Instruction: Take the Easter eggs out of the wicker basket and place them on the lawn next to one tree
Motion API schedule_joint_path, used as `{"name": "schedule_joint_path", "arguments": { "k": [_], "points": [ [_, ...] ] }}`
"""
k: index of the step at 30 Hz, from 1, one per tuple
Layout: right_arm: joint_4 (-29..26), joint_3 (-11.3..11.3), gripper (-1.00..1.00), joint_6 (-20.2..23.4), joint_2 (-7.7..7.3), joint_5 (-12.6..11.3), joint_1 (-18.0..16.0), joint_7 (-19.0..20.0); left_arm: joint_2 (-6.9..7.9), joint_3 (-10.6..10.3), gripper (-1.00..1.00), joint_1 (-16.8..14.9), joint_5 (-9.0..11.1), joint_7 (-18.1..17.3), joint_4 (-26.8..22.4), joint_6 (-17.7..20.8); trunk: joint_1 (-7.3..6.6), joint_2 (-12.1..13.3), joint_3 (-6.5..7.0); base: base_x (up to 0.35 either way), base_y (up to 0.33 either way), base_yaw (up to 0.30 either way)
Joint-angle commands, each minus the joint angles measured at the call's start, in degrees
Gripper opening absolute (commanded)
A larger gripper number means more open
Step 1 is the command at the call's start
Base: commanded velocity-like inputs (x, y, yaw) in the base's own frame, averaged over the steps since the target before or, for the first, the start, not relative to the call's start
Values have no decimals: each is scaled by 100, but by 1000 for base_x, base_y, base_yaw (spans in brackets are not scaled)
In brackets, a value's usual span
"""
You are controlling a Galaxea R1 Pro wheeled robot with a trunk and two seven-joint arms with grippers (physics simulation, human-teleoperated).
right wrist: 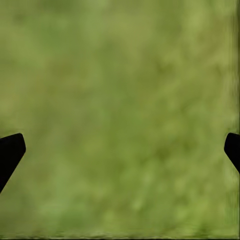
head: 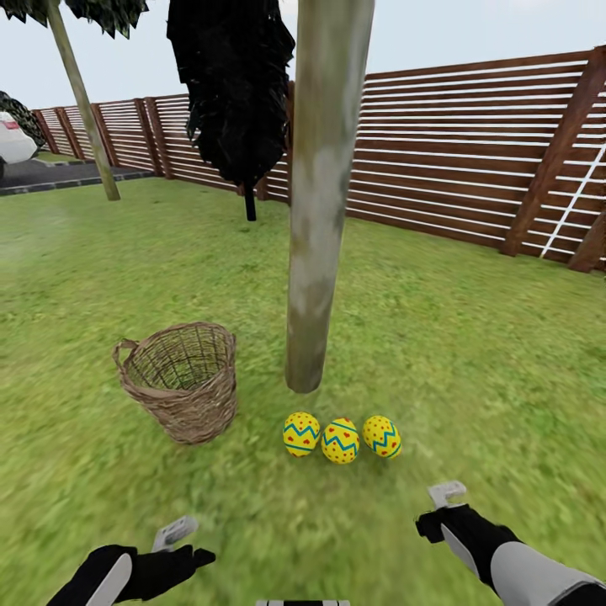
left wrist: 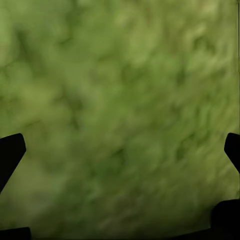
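Note:
Three yellow Easter eggs (head: 301, 433) (head: 340, 440) (head: 382, 436) with red dots and blue zigzags lie in a row on the lawn (head: 471, 353), just in front of the foot of the pale mottled tree (head: 324, 210). To their left stands the wicker basket (head: 181, 380), leaning a little, with nothing visible inside. My left gripper (head: 181, 539) hangs low near the front, below the basket. My right gripper (head: 446, 497) hovers near the front, right of the eggs. Both wrist views look down on grass, with the left fingertips (left wrist: 12, 150) and right fingertips (right wrist: 12, 150) spread wide and nothing between them.
A brown slatted fence (head: 471, 143) closes the garden behind the tree. A black-foliaged column tree (head: 231, 84) stands by the fence, and a thin leaning trunk (head: 84, 101) rises at far left. A white car (head: 13, 139) sits on pavement beyond.

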Motion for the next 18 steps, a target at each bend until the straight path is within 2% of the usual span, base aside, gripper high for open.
{"name": "schedule_joint_path", "arguments": {
  "k": [1, 4, 8, 12, 13, 14, 17, 18],
  "points": [
    [50, 49, 100, 36, -4, -63, 0, -31, 7, -9, 100, -2, -6, -11, -11, 15, -3, 0, 18, 0, 0, 0],
    [175, 49, 100, 16, -4, -101, 0, -31, 10, -8, 100, -6, -8, -5, -33, 30, -11, 4, 85, 0, 0, 0],
    [583, 57, 100, -626, 4, -88, 171, -31, 13, -14, 100, -11, -16, -4, 11, 56, -22, 9, 173, 0, 0, 0],
    [611, 58, 100, -908, 55, -78, 393, -17, 13, -21, 100, -11, -17, 24, 162, 53, -32, 14, 262, 0, 0, 0],
    [612, 58, 100, -929, 68, -75, 432, -16, 10, -24, 100, -11, -17, 101, 271, 46, -34, 16, 284, 0, 0, 0],
    [613, 58, 100, -952, 83, -74, 495, -15, -5, -36, 100, -11, -17, 423, 463, 32, -37, 17, 306, 0, 0, 0],
    [626, 58, 100, -964, 92, -85, 588, -14, -19, -58, 100, -11, -14, 922, 591, 15, -45, 21, 373, 0, 0, 0],
    [630, 57, 100, -968, 93, -89, 713, -24, -21, -73, 100, -11, -16, 1058, 632, -6, -47, 23, 395, 0, 0, 0]
  ]
}}
